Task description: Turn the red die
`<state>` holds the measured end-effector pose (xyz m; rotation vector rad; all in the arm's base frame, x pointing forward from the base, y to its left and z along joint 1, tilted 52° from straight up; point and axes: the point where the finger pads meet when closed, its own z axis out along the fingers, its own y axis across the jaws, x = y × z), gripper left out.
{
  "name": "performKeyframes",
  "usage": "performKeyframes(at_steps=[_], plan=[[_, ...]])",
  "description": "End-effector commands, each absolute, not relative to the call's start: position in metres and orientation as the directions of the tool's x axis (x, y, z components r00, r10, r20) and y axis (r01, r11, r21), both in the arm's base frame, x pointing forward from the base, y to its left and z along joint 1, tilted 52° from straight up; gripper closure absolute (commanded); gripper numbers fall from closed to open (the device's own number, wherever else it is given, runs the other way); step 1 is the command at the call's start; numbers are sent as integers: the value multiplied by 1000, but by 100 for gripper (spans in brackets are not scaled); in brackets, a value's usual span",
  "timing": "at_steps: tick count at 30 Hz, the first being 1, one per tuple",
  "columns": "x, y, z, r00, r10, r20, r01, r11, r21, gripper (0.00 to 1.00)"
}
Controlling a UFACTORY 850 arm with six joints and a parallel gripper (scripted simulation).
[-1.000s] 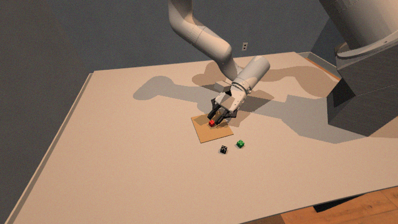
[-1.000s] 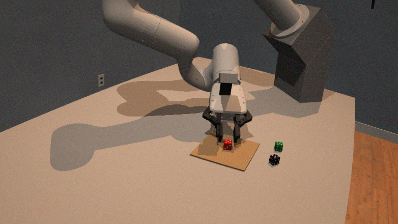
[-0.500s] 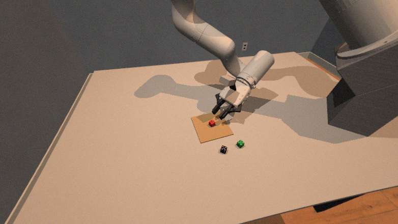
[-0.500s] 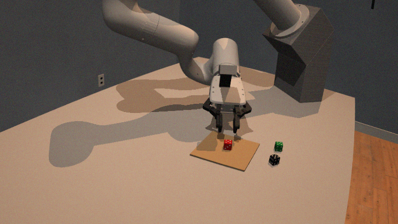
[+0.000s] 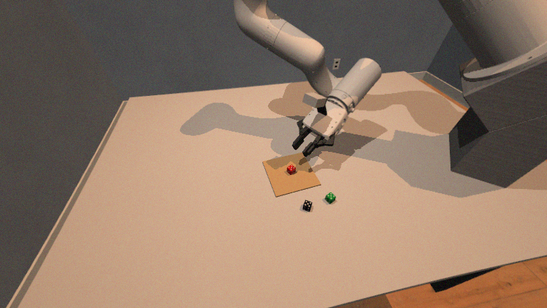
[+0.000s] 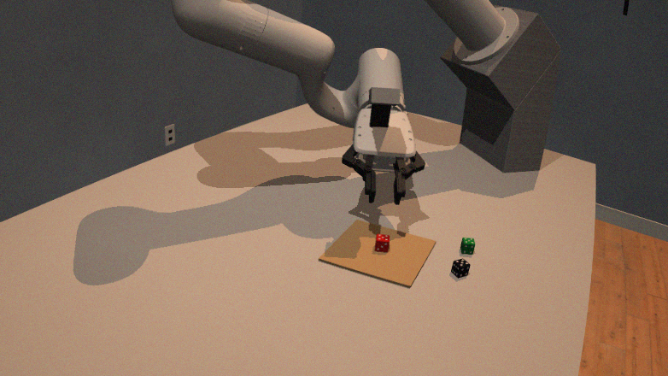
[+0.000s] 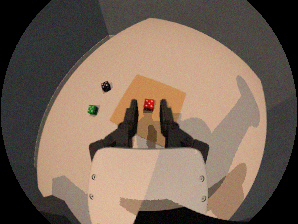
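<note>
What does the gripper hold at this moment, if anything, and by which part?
Nothing. The gripper hangs above the table with an open gap between its dark fingers. The small red die lies apart from it on the flat brown square mat.

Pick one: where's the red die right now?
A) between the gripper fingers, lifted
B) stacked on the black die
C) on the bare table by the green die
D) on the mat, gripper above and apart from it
D: the red die sits on the mat, while the gripper hangs above it, holding nothing, with a visible gap down to the die.
</note>
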<state>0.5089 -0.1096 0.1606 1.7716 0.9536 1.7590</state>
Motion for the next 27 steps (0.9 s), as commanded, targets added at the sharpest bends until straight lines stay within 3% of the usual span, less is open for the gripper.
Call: performKeyframes(at_steps=[1, 15, 27], plan=[[498, -97, 174, -60, 745, 664, 150, -651, 744, 64], [496, -92, 178, -36, 749, 661, 152, -650, 745, 64], [502, -82, 186, 200, 757, 622, 150, -651, 744, 64]])
